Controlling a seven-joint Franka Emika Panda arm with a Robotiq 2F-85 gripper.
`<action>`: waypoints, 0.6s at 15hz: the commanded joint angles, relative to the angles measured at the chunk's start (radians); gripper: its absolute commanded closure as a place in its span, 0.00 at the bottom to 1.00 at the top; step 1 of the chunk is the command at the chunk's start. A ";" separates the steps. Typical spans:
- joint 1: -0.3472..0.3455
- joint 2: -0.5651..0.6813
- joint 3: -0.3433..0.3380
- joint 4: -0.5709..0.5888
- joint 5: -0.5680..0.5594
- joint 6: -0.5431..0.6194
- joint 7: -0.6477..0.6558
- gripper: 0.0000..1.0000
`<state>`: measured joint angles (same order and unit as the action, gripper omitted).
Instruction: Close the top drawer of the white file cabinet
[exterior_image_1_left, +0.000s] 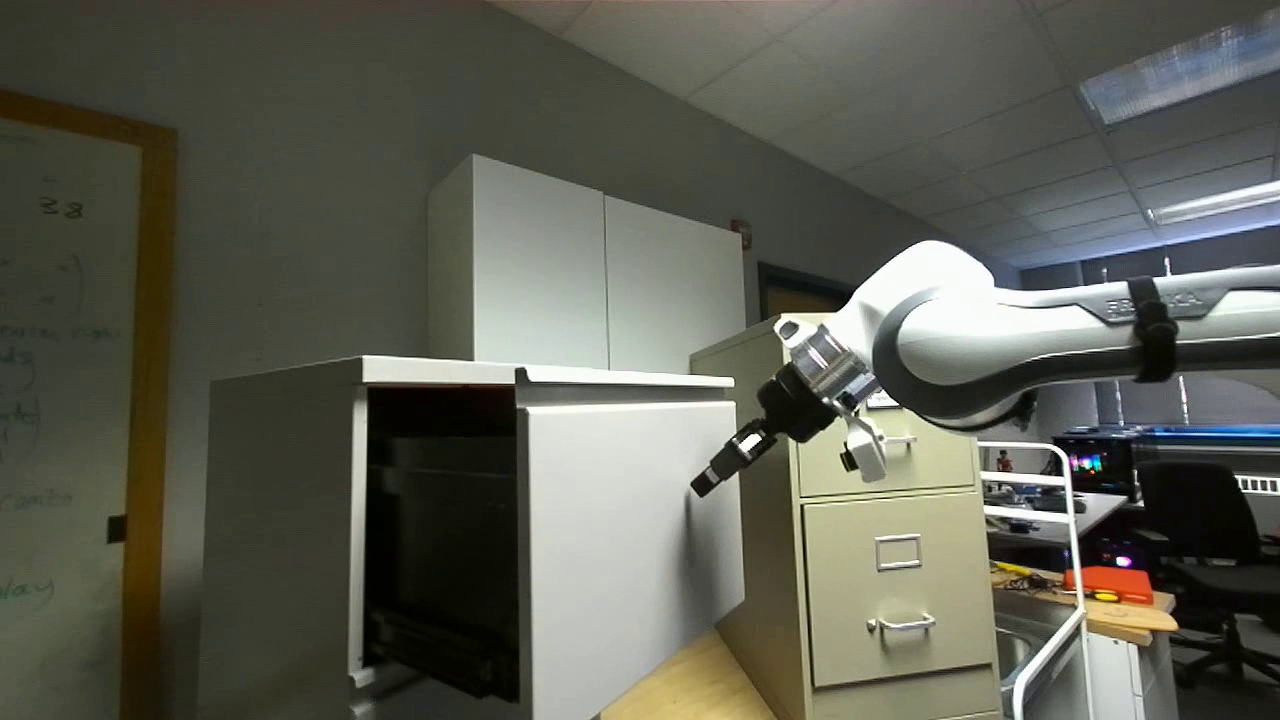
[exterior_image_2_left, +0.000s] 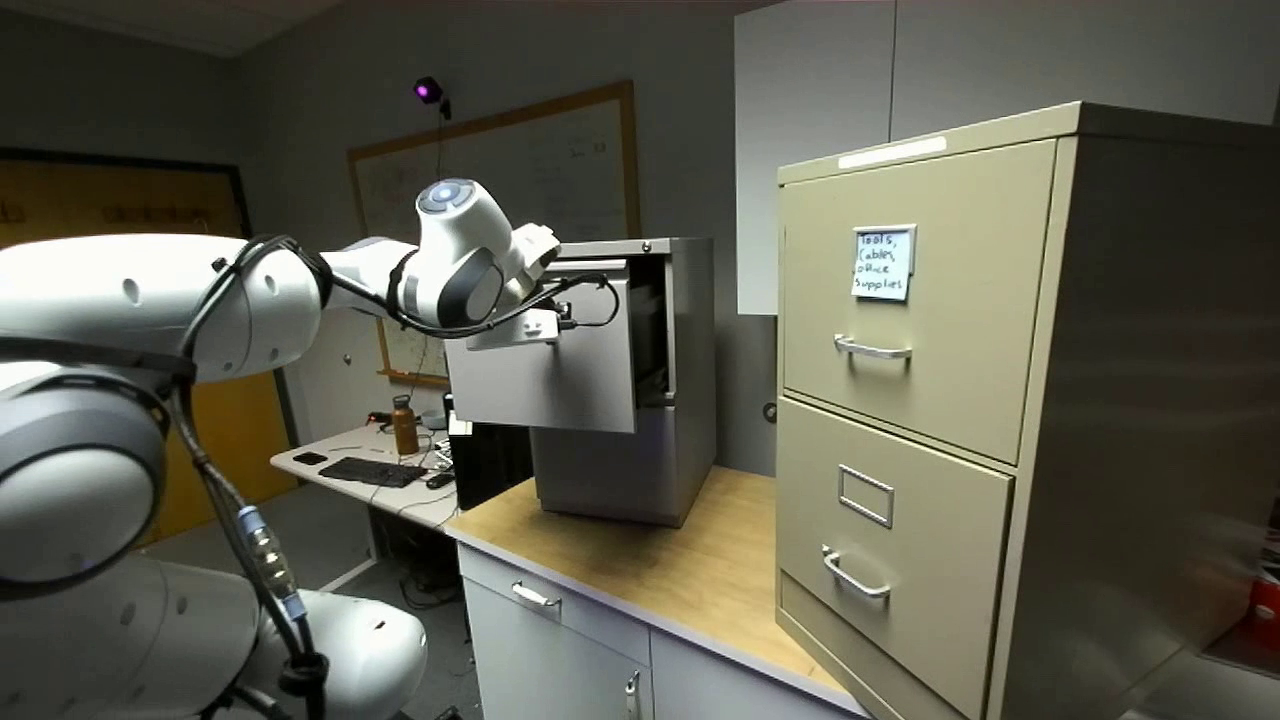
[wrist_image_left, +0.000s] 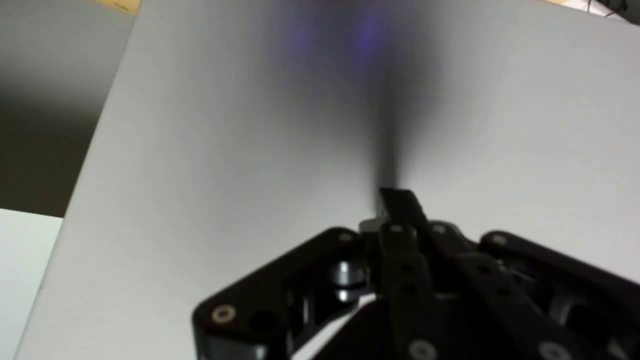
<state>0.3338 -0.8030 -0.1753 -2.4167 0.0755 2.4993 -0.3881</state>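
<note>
The white file cabinet shows in both exterior views (exterior_image_1_left: 280, 500) (exterior_image_2_left: 605, 465). Its top drawer (exterior_image_1_left: 620, 540) is pulled out, with a dark gap between its flat front and the cabinet body. The drawer front (exterior_image_2_left: 510, 395) also fills most of the wrist view (wrist_image_left: 200, 150). My gripper (exterior_image_1_left: 703, 484) is shut and empty, pointing down and toward the drawer front on its outer face. In the wrist view the fingertips (wrist_image_left: 392, 197) meet their shadow on the front; they are touching or very close, I cannot tell which. In an exterior view the arm hides the fingertips.
A beige cabinet (exterior_image_1_left: 900, 590) with handles stands beside the white one; it also shows large in an exterior view (exterior_image_2_left: 910, 420). The white cabinet stands on a wooden counter (exterior_image_2_left: 720, 540). A white two-door cupboard (exterior_image_1_left: 540, 260) hangs behind. A desk (exterior_image_2_left: 340, 450) with a keyboard stands beyond.
</note>
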 joint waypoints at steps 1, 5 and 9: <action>0.022 0.136 0.005 0.136 0.041 -0.009 -0.012 0.99; 0.023 0.259 0.021 0.243 0.069 -0.026 -0.004 0.99; 0.012 0.389 0.050 0.367 0.103 -0.043 0.008 0.99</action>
<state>0.3457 -0.5498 -0.1611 -2.1985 0.1290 2.4829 -0.3883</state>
